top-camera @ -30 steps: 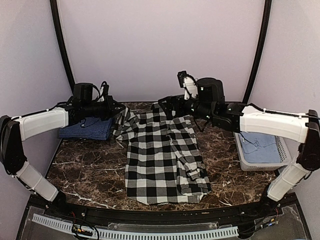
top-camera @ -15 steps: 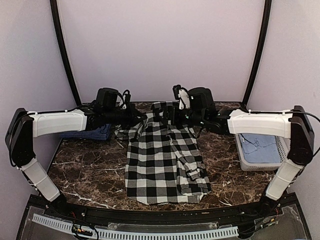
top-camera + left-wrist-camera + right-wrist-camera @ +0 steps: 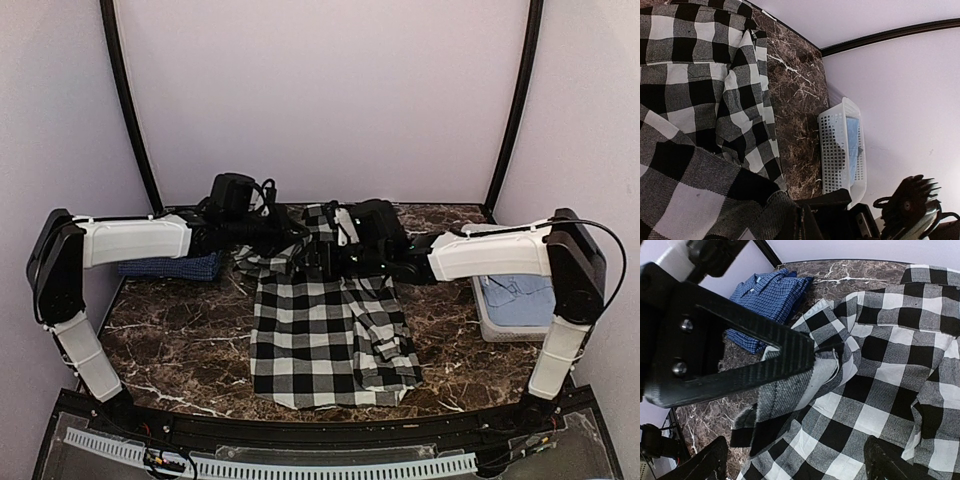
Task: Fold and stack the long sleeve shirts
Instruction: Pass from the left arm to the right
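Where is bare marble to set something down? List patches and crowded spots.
Free: the near-left marble between the blue shirt, the checked shirt and the front edge; the strip between the checked shirt and the basket. Crowded: far centre, where left end effector and right end effector meet over its top end.

Checked shirt: big black and white squares, spread flat in the middle, top end bunched up.
Blue shirt: dark, fine checks, folded, far left.
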Available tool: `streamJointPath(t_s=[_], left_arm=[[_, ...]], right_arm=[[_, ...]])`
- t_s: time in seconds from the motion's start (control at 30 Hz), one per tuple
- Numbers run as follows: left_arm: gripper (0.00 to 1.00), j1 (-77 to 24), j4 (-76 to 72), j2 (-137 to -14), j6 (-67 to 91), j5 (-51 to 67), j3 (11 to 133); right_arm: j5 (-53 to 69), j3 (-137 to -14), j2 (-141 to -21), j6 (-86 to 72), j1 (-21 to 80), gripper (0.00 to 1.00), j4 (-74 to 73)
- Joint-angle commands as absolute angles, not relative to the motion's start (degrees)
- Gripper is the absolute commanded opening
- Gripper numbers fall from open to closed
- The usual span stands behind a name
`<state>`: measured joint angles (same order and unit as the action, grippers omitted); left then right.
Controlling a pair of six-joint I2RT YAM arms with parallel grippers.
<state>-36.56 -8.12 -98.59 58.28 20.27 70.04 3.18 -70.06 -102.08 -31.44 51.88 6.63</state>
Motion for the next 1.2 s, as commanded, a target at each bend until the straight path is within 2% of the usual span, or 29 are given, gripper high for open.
streamJointPath(t_s=[0.0, 0.47, 0.7, 0.9, 1.03, 1.17], left_arm=[[0.0, -37.3, -9.1, -98.8, 59.0, 21.2, 72.1], [0.0, -38.1, -6.8, -100.1, 57.9, 21.2, 73.7], [0.0, -38.2, -6.1, -100.6, 57.3, 21.3, 74.5], [0.0, -38.2, -5.3, -100.1, 55.9, 20.6, 74.4], [0.01, -38.2, -4.1, -99.6, 54.4, 19.7, 74.2], [0.1, -38.1, -2.0, -99.0, 51.4, 18.2, 74.7]], right_arm=[[3.2, -72.6, -104.6, -32.5, 52.2, 0.91, 9.7], [2.2, -74.6, -107.3, -33.8, 52.5, 0.9, 11.0], [0.3, -74.2, -106.9, -33.8, 52.6, 0.85, 9.7], [-2.6, -76.0, -109.6, -34.5, 51.6, 0.62, 8.0], [-1.9, -77.2, -110.9, -34.9, 51.1, 0.33, 6.6], [-2.7, -77.8, -110.2, -34.0, 51.0, 0.02, 4.8]])
